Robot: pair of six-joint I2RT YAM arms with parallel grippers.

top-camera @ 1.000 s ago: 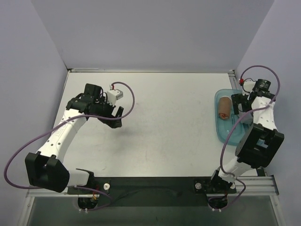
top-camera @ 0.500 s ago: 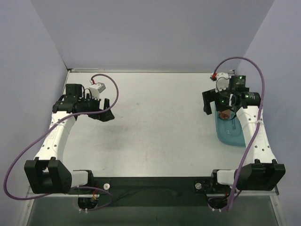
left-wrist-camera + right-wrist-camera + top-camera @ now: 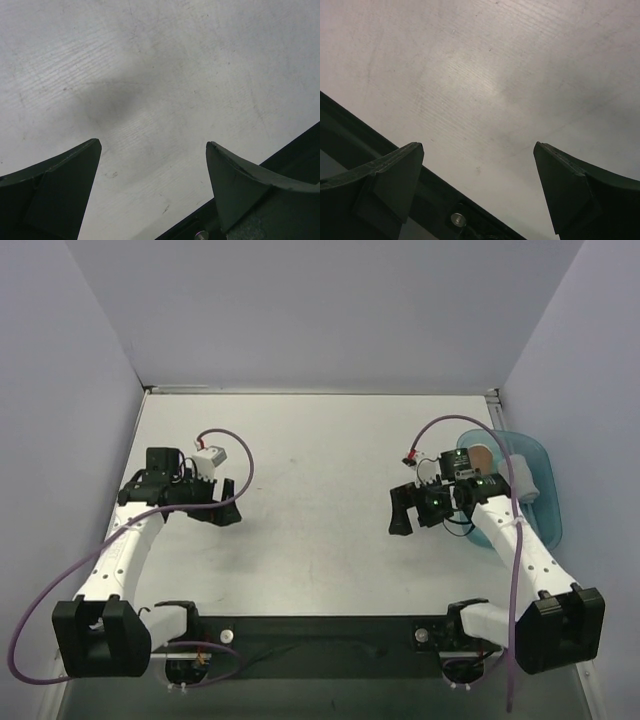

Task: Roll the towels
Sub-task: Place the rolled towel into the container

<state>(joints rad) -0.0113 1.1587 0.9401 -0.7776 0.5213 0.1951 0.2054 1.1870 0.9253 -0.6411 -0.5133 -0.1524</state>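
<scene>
The rust-brown towel (image 3: 480, 456) lies rolled up in the far end of the translucent teal tray (image 3: 548, 520) at the right edge of the table. The light grey towel (image 3: 525, 477) lies rolled beside it in the same tray. My right gripper (image 3: 400, 510) is open and empty, low over bare table to the left of the tray. My left gripper (image 3: 228, 504) is open and empty over bare table on the left side. Both wrist views show only tabletop between the spread jaws of the left gripper (image 3: 152, 145) and the right gripper (image 3: 477, 145).
The table's dark front rail with a screw (image 3: 456, 219) shows under the right gripper and at the lower right of the left wrist view (image 3: 280, 160). Purple cables loop off both arms. Walls enclose the table on the left, back and right.
My right arm has swung away from the tray, left and nearer, uncovering both rolled towels. My left gripper has moved a little nearer the front edge.
</scene>
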